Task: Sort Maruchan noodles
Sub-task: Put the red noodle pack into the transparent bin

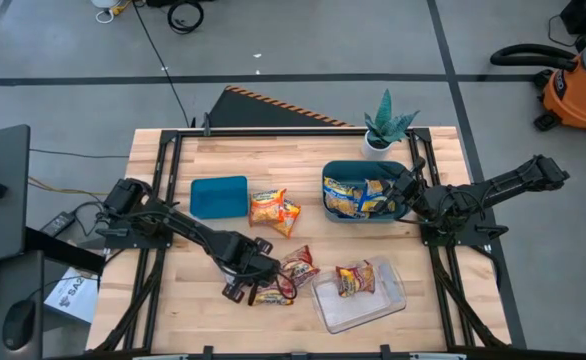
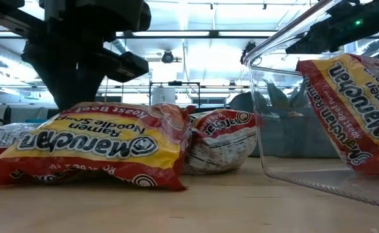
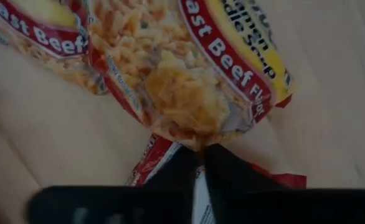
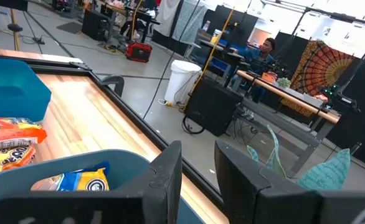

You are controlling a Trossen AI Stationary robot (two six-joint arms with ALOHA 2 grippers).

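The wooden bench (image 1: 303, 165) carried everything: a teal bin (image 1: 219, 196) lying left of centre, a second teal bin (image 1: 365, 193) to the right with blue-and-yellow packets (image 1: 353, 196) inside it, and a clear tray (image 1: 358, 296) near the front holding one red-and-yellow packet (image 1: 355, 278). Two orange packets (image 1: 274, 210) lay loose between the bins.

The left arm reached across the bench to the front, and the left gripper (image 1: 260, 283) sat over three more red-and-yellow packets: one (image 1: 273, 295) directly under it, the others (image 1: 300, 264) just beside it. The tray lay to the right of this gripper, near at hand, and the left arm was far the nearer of the two to it. The packet under the gripper ran roughly left to right, its long axis pointing toward the tray.

In the left wrist view the fingers (image 3: 223, 174) had drawn almost together on the crimped end seam of a red-and-yellow packet (image 3: 189, 74), so the left gripper appeared to be pinching that packet by its edge, though the hold looked thin and could slip on the shiny film.

The right gripper (image 1: 405, 187) waited at the rim of the right bin, its fingers (image 4: 167, 171) parted with nothing between them.
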